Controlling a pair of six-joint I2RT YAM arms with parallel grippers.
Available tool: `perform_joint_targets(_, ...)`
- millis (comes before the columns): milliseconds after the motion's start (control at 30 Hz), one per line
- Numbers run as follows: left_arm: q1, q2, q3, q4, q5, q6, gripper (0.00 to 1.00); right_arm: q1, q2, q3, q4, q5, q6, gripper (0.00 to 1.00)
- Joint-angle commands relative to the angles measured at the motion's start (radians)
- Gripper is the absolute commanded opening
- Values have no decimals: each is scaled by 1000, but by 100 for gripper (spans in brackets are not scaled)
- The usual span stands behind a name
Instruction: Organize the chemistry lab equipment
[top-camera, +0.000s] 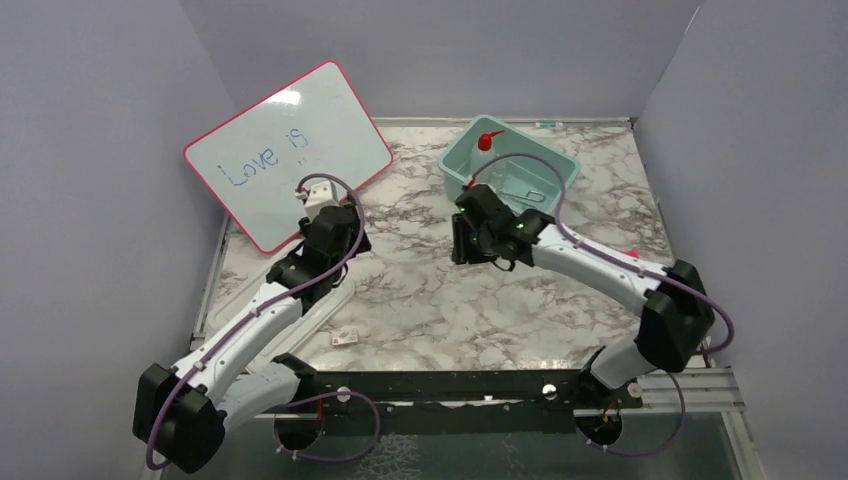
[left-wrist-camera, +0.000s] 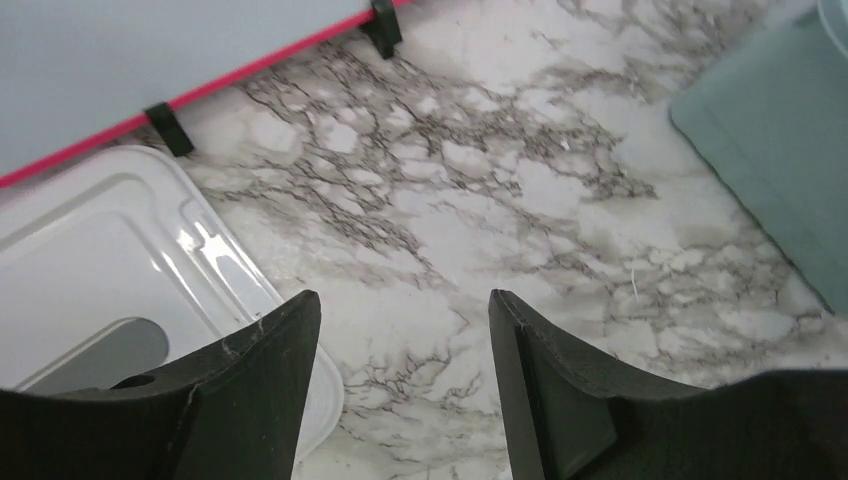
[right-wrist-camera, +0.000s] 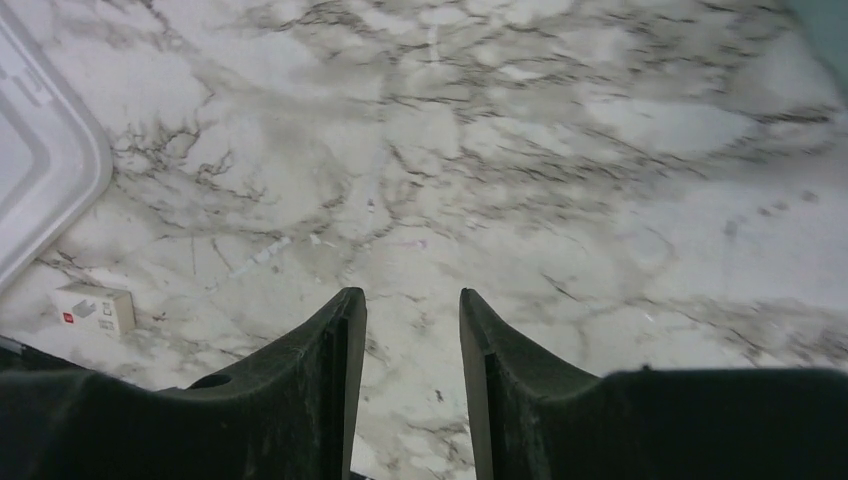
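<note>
A clear squeeze bottle with a red nozzle cap (top-camera: 484, 146) stands in the teal bin (top-camera: 560, 160) at the back of the table, with some clear items lying beside it. The tweezers and brush are not in view. My left gripper (top-camera: 342, 222) hovers over the marble table by the whiteboard's lower edge. In the left wrist view it (left-wrist-camera: 400, 305) is open and empty. My right gripper (top-camera: 460, 248) hangs just in front of the bin. In the right wrist view it (right-wrist-camera: 410, 295) is open and empty over bare marble.
The pink-framed whiteboard (top-camera: 285, 150) leans at the back left. A white plastic board (top-camera: 325, 305) lies under my left arm and also shows in the wrist views (left-wrist-camera: 90, 250) (right-wrist-camera: 40, 170). A small white box (top-camera: 345, 338) lies near the front. A tiny red tip (top-camera: 634, 253) shows beside my right forearm.
</note>
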Motion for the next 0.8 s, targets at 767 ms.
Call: perform_joint_targets(767, 23, -154, 323, -137, -255, 154, 68, 312, 974, 860, 222, -216, -179, 53)
